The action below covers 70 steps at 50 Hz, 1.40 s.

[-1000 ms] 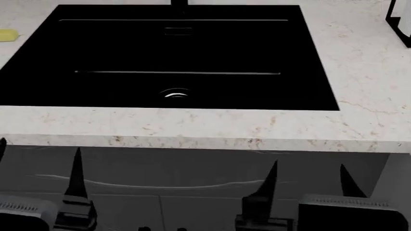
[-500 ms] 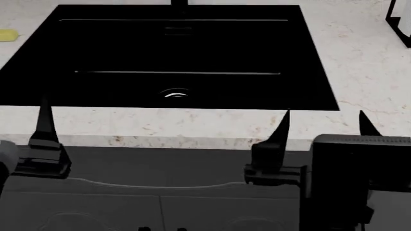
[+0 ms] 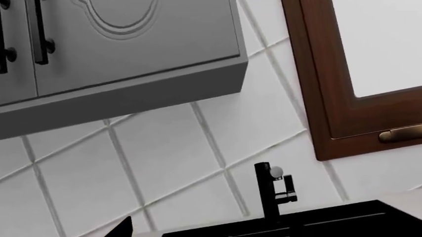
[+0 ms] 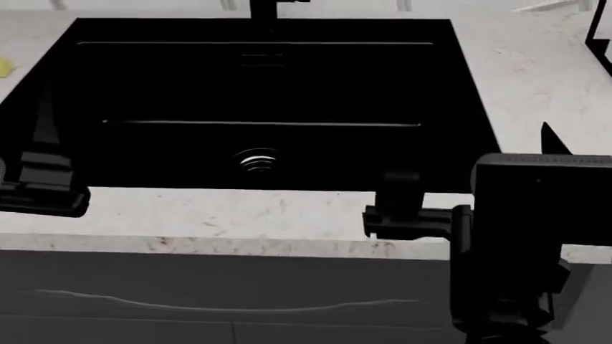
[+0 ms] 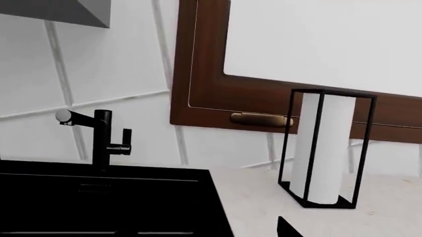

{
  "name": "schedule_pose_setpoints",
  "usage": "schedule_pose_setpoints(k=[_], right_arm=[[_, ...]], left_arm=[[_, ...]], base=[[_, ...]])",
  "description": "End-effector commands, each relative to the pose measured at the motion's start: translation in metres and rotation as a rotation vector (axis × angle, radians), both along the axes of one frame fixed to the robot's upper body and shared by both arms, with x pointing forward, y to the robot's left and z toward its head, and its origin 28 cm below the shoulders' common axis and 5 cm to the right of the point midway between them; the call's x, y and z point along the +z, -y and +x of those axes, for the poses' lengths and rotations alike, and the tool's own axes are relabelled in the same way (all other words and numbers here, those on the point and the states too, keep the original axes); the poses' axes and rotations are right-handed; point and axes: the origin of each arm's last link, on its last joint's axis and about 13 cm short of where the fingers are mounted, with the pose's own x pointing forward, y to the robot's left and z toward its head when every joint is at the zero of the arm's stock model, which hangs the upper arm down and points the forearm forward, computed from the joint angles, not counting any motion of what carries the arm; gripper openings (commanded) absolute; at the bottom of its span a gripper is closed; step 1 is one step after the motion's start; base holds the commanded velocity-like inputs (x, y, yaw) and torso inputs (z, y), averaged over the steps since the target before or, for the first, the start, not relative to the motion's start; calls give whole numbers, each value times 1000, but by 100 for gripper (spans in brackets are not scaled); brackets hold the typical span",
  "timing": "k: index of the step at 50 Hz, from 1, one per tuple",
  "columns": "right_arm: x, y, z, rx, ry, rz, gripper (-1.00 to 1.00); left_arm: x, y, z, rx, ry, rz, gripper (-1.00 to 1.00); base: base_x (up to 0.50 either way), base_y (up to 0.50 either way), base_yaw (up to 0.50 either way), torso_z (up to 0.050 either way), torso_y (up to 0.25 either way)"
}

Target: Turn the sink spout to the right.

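My right gripper (image 4: 483, 168) hangs over the near rim of the sink (image 4: 459, 93), fingers spread wide and holding nothing. My left gripper (image 4: 43, 143) sits at the sink's near left corner; only one finger shows, so I cannot tell how wide it stands.

The sink spout (image 5: 99, 136) stands at the far side of the basin, against the tiled wall, well apart from both grippers. In the right wrist view its horizontal arm reaches out from the top of the post, with the short lever (image 5: 122, 143) lower on the post's other side.

To do this well, I judge I should send the right gripper across the basin, staying above the rim, and meet the horizontal arm out near its tip, where a sideways push gives most leverage. I should stay clear of the lever, and of the paper towel holder (image 5: 326, 148) on the counter to the right.
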Motion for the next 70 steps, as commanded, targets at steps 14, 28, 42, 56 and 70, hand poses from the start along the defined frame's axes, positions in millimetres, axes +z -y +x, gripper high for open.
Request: schedule_pose_setpoints(k=[14, 28, 42, 56, 70], right_arm=[[7, -4, 1, 21, 8, -16, 100], [4, -2, 1, 16, 3, -9, 100], [3, -1, 0, 18, 1, 0, 100], [3, -1, 1, 20, -2, 0, 100], [1, -1, 1, 11, -10, 4, 100]], left_arm=[[10, -4, -1, 14, 15, 6, 100], [7, -1, 1, 10, 8, 13, 100], [7, -1, 1, 5, 10, 14, 100], [9, 0, 1, 2, 11, 14, 100], [7, 0, 3, 2, 6, 13, 100]], base=[[302, 14, 0, 0, 0], [193, 304, 0, 0, 0], [252, 152, 0, 0, 0], [274, 40, 0, 0, 1], [265, 33, 0, 0, 0]])
